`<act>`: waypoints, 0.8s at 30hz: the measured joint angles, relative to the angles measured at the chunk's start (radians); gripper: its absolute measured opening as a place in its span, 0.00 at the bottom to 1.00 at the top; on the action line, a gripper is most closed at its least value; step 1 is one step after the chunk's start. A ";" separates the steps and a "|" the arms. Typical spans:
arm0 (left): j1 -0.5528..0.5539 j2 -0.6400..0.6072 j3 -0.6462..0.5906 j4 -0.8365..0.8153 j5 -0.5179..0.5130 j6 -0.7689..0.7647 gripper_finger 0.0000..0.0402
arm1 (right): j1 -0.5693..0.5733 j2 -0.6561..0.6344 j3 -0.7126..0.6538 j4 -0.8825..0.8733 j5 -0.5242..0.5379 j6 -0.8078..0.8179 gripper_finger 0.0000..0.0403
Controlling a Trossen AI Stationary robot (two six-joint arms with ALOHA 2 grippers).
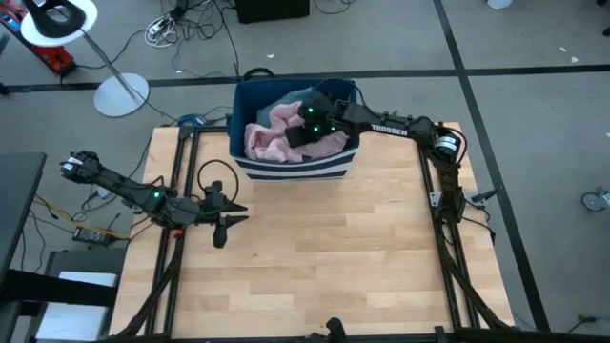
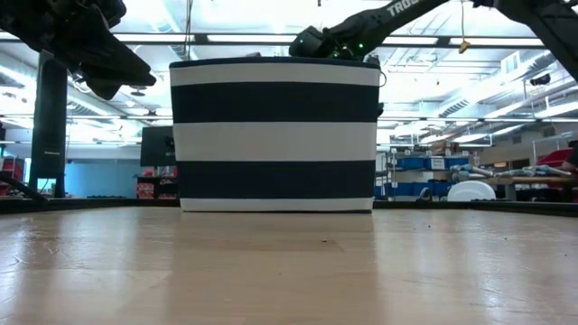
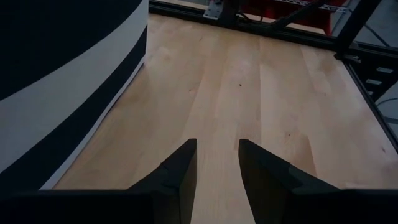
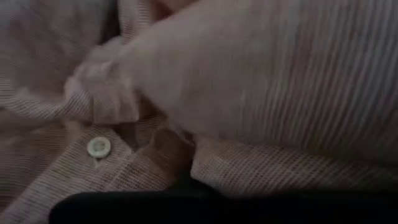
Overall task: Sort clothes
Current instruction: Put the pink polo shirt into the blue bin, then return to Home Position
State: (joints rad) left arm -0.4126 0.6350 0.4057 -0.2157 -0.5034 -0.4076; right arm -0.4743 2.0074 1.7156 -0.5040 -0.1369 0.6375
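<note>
A large pink shirt [image 1: 270,135] lies crumpled inside the dark blue bin with white stripes [image 1: 286,171] at the table's far edge. A grey piece [image 1: 297,95] shows behind it. My right gripper [image 1: 303,133] reaches down into the bin onto the pink shirt. In the right wrist view the shirt's striped cloth [image 4: 261,81] and a white button [image 4: 98,147] fill the picture and hide the gripper's end. My left gripper [image 1: 238,213] hovers open above the bare table at the left, near the bin's left corner, with nothing between its fingers [image 3: 181,168].
The bin's striped wall [image 2: 275,135] stands upright at the table's far middle and shows close beside my left gripper [image 3: 56,74]. Bare wood [image 1: 324,248] spreads over the near half of the table. Black frame rails [image 1: 448,238] run along both sides.
</note>
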 joint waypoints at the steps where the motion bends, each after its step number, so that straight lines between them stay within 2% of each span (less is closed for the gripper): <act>1: 0.000 0.000 0.000 -0.001 0.000 0.000 0.31 | 0.001 -0.011 -0.001 0.013 0.009 0.001 0.07; 15: 0.000 0.000 0.000 0.000 0.011 0.002 0.31 | 0.008 -0.178 -0.001 0.010 0.020 -0.013 0.37; 19: 0.000 0.000 0.000 0.000 0.011 0.003 0.31 | 0.007 -0.240 0.001 -0.012 0.031 -0.013 0.41; 24: 0.000 0.000 0.000 0.013 0.011 0.003 0.31 | 0.018 -0.311 0.002 -0.071 0.062 -0.025 0.40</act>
State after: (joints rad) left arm -0.4126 0.6348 0.4057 -0.2027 -0.4927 -0.4049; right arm -0.4564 1.6961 1.7176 -0.5748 -0.0753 0.6124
